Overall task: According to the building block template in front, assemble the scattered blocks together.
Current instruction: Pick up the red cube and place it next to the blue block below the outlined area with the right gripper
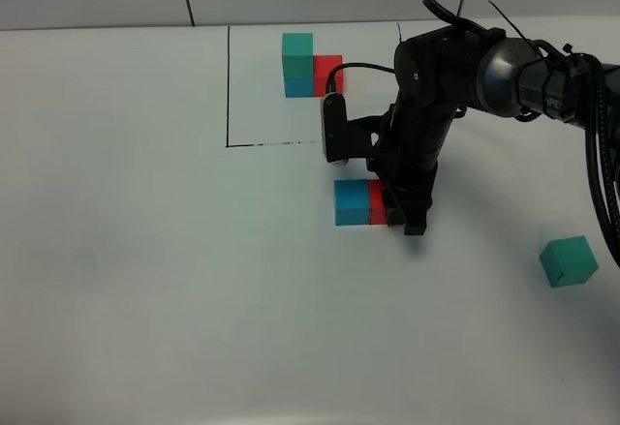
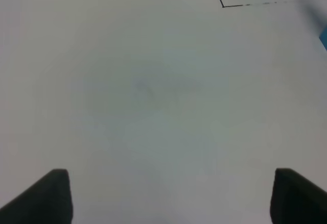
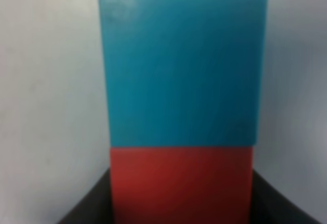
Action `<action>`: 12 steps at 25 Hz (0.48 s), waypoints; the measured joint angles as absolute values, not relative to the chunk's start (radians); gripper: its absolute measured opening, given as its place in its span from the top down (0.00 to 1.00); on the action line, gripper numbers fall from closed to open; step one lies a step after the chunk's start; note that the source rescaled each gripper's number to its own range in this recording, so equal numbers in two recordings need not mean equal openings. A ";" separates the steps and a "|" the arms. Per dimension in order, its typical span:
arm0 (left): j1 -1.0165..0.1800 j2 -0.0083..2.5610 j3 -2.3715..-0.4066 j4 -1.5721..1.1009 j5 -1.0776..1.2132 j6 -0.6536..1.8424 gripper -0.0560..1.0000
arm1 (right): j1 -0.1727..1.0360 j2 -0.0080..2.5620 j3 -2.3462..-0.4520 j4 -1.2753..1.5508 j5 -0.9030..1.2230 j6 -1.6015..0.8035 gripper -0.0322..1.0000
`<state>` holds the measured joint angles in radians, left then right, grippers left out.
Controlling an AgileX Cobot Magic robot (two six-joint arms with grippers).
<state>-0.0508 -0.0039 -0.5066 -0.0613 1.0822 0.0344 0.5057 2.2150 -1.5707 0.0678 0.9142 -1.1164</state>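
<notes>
From the high camera I see the template (image 1: 312,65) at the far side of the white table (image 1: 145,280), inside thin black lines (image 1: 228,86): one green cube on one blue, with one red cube beside them. I count three loose blocks. The blue block (image 1: 351,202) and the red block (image 1: 378,202) sit touching side by side just outside the frame's near edge, and the green block (image 1: 568,260) lies alone, well apart to the right. Only one arm shows here, and the right gripper (image 1: 397,210) is down at the red block. In the left wrist camera the left gripper (image 2: 171,198) is spread wide, with nothing but bare table between its two dark fingertips (image 2: 53,196) and only a corner of the drawn frame beyond. In the right wrist camera the red block fills the space between the fingers (image 3: 87,211), which press against both its sides, so I read it as gripped, with the blue block butted flush against its far face. I judge these blocks to be light, rigid and matte, so they should not slip. I'd take the green one squarely on two opposite flat faces, centred and low enough that it doesn't twist, and set it down gently on the blue block, since a nudge could shift the pair.
</notes>
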 joint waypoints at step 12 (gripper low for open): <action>-0.051 -0.004 -0.507 -0.061 1.082 0.034 0.22 | 0.509 2.214 -1.565 0.068 0.901 -1.115 0.80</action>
<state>-0.0508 -0.0039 -0.5066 -0.0613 1.0822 0.0344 0.5090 2.2142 -1.5651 0.0681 0.9008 -1.1154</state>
